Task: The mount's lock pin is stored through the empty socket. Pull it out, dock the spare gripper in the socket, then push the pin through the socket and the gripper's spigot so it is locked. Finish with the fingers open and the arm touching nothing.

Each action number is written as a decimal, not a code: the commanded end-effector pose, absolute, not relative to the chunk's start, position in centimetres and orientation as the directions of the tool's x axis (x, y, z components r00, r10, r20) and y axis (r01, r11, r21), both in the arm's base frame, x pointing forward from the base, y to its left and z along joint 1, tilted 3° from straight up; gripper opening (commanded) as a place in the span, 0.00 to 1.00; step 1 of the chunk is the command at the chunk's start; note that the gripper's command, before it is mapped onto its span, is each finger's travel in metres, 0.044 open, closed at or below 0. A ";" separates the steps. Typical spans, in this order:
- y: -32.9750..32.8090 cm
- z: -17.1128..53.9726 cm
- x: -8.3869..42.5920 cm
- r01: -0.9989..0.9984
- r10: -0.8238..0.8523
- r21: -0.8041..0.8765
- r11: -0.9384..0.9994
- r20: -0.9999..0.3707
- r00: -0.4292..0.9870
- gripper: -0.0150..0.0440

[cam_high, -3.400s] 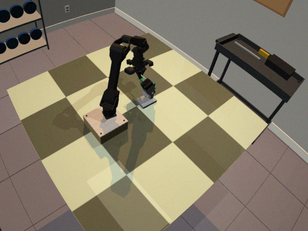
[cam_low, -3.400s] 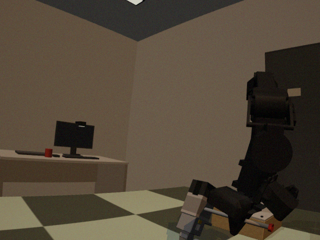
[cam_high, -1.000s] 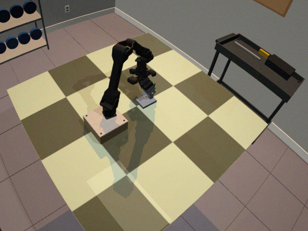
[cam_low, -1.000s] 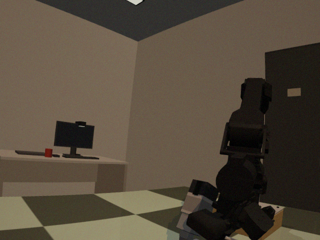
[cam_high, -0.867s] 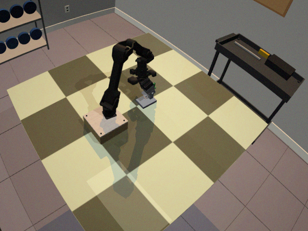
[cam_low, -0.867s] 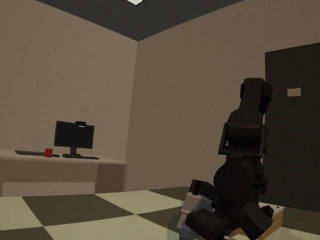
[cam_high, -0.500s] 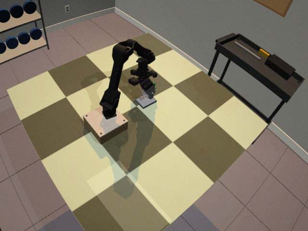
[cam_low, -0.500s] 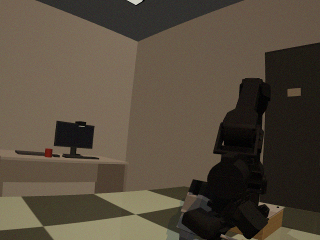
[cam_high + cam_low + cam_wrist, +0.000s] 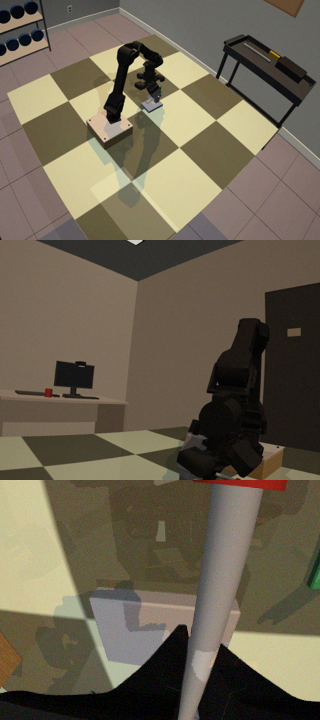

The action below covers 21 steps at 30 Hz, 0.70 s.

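My gripper [image 9: 188, 632] is shut on the lock pin, just beside the mount. The grey pin [image 9: 222, 555] [image 9: 223, 475] runs up through the wrist view to its red head [image 9: 245, 484] [image 9: 238, 479]; its far end is cut off by the bottom edge of the view. The mount's grey base plate [image 9: 152, 106] [image 9: 125, 635] lies on the mat. The spare gripper, a dark block [image 9: 154, 89] [image 9: 195, 427] on a grey body [image 9: 195, 440], leans over the mount. A green part [image 9: 160, 89] [image 9: 316, 575] shows beside it. The socket and how far the spigot sits in it are hidden.
The arm's wooden base [image 9: 111, 133] [image 9: 272, 463] stands near the mount; its edge shows in the wrist view [image 9: 7, 660]. A black cart [image 9: 266, 74] stands by the wall, beyond the chequered mat [image 9: 196, 165]. A desk [image 9: 111, 400] stands at the back in the exterior view.
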<state>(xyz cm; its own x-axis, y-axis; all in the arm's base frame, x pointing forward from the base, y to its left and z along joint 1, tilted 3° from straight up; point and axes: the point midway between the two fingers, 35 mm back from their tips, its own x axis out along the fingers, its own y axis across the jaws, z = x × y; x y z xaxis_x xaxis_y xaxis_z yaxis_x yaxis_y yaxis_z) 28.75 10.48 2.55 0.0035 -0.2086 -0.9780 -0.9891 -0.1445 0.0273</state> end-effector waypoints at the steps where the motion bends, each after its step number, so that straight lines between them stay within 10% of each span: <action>1: 10.2 2.6 28.9 -0.989 -0.204 0.025 -0.148 -0.979 0.006 0.25; 6: 10.1 2.6 28.9 -0.989 -0.204 0.027 -0.148 -0.979 0.004 0.25; 14: 10.1 2.6 28.8 -0.989 -0.208 0.030 -0.144 -0.978 0.001 0.59; 21: 10.4 3.0 28.8 -0.989 -0.208 0.030 -0.144 -0.978 0.001 0.59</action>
